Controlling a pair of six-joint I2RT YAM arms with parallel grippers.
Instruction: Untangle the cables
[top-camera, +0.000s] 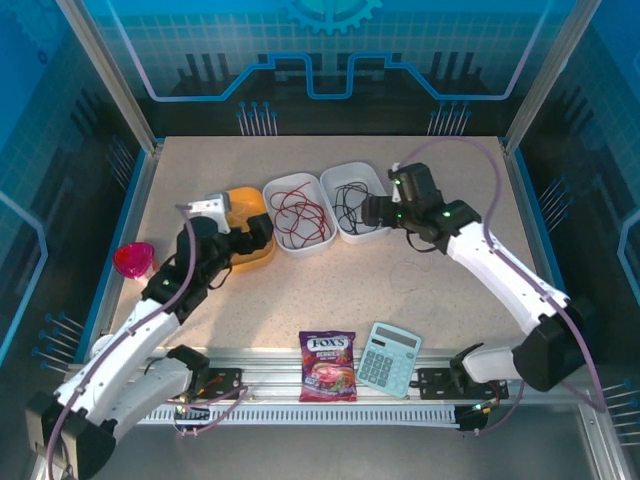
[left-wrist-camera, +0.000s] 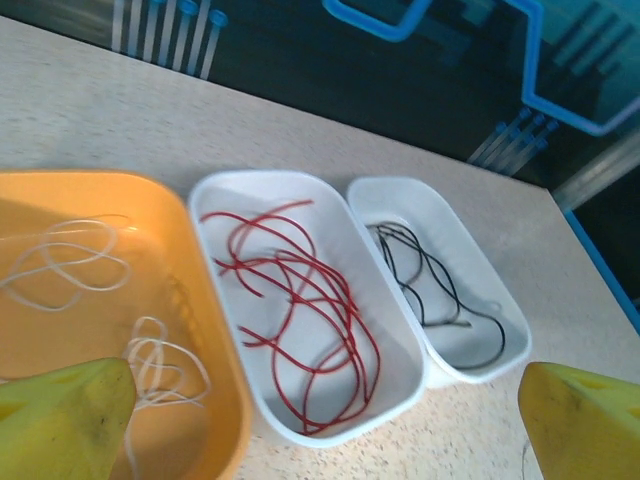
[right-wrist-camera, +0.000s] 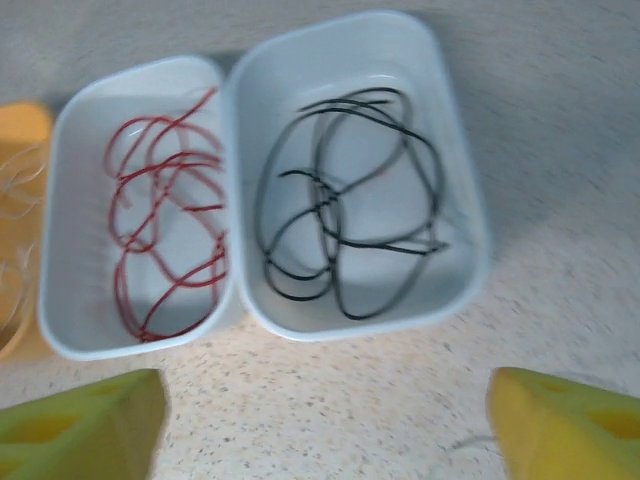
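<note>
Your red cables (top-camera: 300, 212) (left-wrist-camera: 300, 310) (right-wrist-camera: 170, 240) lie in loose loops in the middle white tray (top-camera: 300, 250) (left-wrist-camera: 330, 425) (right-wrist-camera: 70, 150). The black cables (top-camera: 352, 205) (left-wrist-camera: 430, 280) (right-wrist-camera: 340, 220) lie coiled in the right white tray (top-camera: 375, 178) (left-wrist-camera: 470, 250) (right-wrist-camera: 460, 200), which touches the first one side by side. The whitish cables (left-wrist-camera: 70, 265) rest in the orange tray (top-camera: 248, 196) (left-wrist-camera: 215, 350) on the left, just beside the red ones' tray. Each colour sits in its own tray and none crosses a rim. You can also make out a faint pale loop (top-camera: 405, 276) on the bare table (top-camera: 450, 270), in front of the right white tray; what it is you cannot tell.

Your left gripper (top-camera: 255, 238) (left-wrist-camera: 325, 430) hangs over the near edge of the orange tray, its yellow fingertips (left-wrist-camera: 65, 420) spread wide and holding nothing. Your right gripper (top-camera: 375, 210) (right-wrist-camera: 325, 430) hovers at the near side of the right white tray, its jaws likewise wide apart and empty.

Further out, near the table's front edge, you see a candy bag (top-camera: 328, 366) and a calculator (top-camera: 389, 358) just beside each other. A pink object (top-camera: 133, 258) sits at the left edge, near your left arm.
</note>
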